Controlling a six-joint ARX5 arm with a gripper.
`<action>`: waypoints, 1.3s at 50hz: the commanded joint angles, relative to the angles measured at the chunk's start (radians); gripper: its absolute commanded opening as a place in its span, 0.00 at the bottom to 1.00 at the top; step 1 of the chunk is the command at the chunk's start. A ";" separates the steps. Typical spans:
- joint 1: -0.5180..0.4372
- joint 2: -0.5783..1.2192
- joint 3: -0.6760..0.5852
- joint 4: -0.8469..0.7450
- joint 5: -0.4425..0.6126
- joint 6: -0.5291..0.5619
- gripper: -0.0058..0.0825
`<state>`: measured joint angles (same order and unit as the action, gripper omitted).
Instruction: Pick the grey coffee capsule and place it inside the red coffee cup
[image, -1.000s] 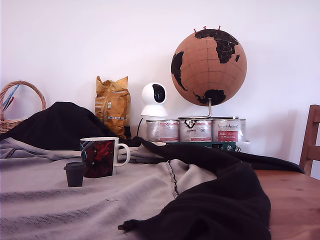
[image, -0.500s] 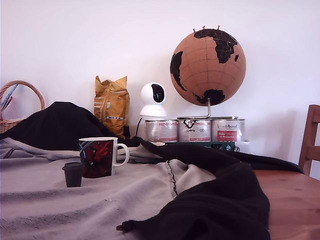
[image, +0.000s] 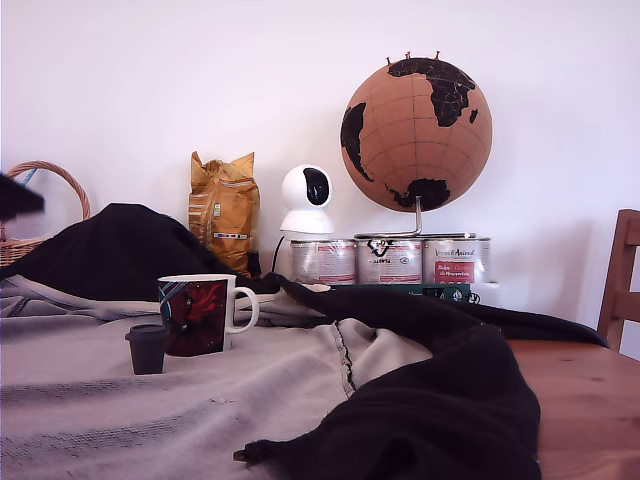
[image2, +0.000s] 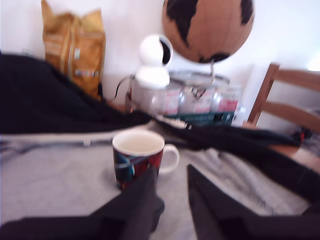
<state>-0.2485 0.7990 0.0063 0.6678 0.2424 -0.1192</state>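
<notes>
The grey coffee capsule (image: 147, 348) stands upright on the grey cloth, just in front of the red coffee cup (image: 200, 315) and to its left in the exterior view. They are close together, and whether they touch is unclear. The cup is upright, its white handle pointing to the exterior view's right. In the wrist view the cup (image2: 138, 157) looks empty. My gripper (image2: 171, 172) is open, its dark fingers (image2: 142, 200) short of the cup with nothing between them. A dark bulge beside one finger may be the capsule. A blurred dark part of the arm (image: 15, 195) shows at the exterior view's left edge.
A black cloth (image: 430, 400) lies bunched across the table to the exterior view's right and behind the cup. At the back stand a cork globe (image: 417, 135), three silver tins (image: 390, 260), a white camera (image: 307, 200), a yellow bag (image: 224, 210) and a wicker basket (image: 12, 254). A wooden chair (image: 622, 280) is at far right.
A blurred dark part of the arm has come into the exterior view at its left edge, above the basket. Capsule and cup stand where they were.
</notes>
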 joint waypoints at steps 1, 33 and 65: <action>-0.008 0.085 -0.026 0.073 0.000 0.018 0.78; -0.011 0.873 0.301 0.230 0.096 0.095 0.78; -0.023 1.036 0.459 0.172 0.095 0.105 0.32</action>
<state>-0.2668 1.8221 0.4545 0.8356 0.3393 -0.0219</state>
